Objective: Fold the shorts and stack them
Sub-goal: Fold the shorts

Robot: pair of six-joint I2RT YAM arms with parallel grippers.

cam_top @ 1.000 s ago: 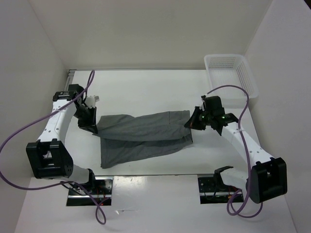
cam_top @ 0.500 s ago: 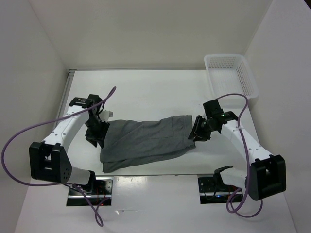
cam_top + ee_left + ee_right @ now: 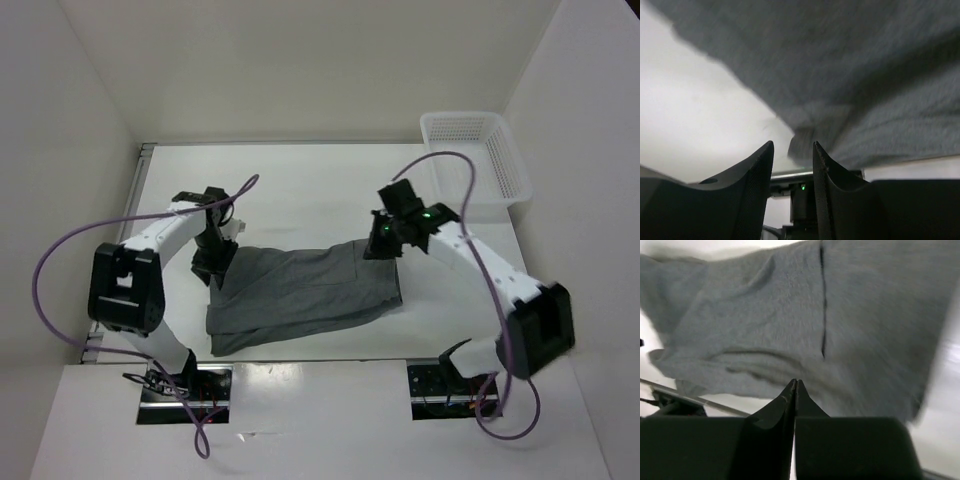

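At the left, the left fingers [image 3: 752, 175] are set at the upper left corner of the shorts [image 3: 300, 290]; they are held a little apart, and a small tuck of grey cloth is seen at their tips without filling the gap, so no firm pinch is shown. The shorts are spread on the white tabletop [image 3: 300, 185] between the two sets of fingers, nearer the front edge than the back; they are laid lengthwise from left to right, and a second layer is seen along the lower left edge, so a first fold, one half over the other, is judged to be made, though loosely. The cloth is plain dark grey and soft; shallow wrinkles are seen across it, a dark seam line is shown in the right wrist view, and the edges are not lined up. At the right, the right fingers [image 3: 775, 412] are pressed together at the upper right corner of the shorts; whether an edge of cloth is caught between them cannot be told. A crosswise fold, a squaring of the edges and the stacking are judged to be left. A white mesh basket [image 3: 462, 117] is stood at the far right corner, well apart from the shorts.
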